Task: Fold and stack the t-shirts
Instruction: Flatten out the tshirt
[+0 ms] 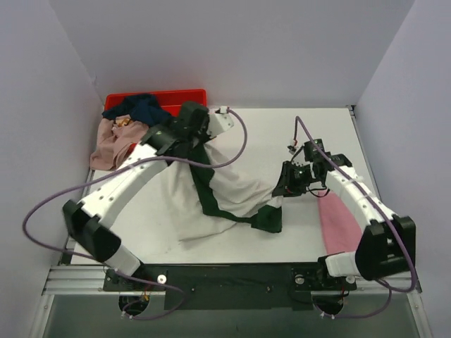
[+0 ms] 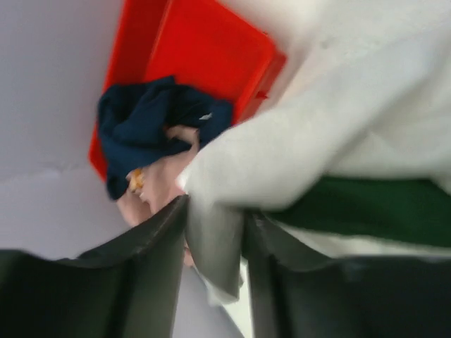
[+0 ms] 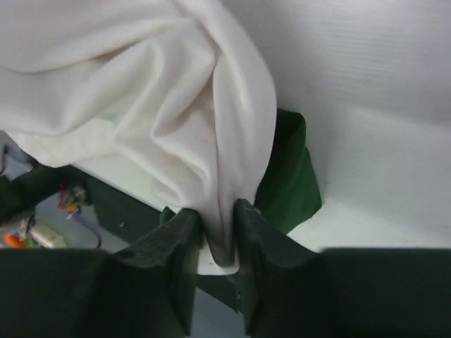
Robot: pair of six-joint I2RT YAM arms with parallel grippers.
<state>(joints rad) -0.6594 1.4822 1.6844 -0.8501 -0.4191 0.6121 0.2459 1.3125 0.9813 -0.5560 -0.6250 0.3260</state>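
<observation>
Soft even light, left wrist view blurred

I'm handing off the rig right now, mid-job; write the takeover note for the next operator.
Left gripper: shut on the white and green t-shirt, near the red crate.
Right gripper: shut on its other edge.
The bright pink t-shirt lies flat by the right arm, apparently folded.
To do: fold the white one, stack it, then the navy t-shirt and dusty pink t-shirt bunched at the crate.

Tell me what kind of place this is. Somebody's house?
Probably a robot test lab, not a house: plain white walls box in a table, a left arm and a right arm are bolted to a metal rail, and their fingers hold a white t-shirt.
</observation>
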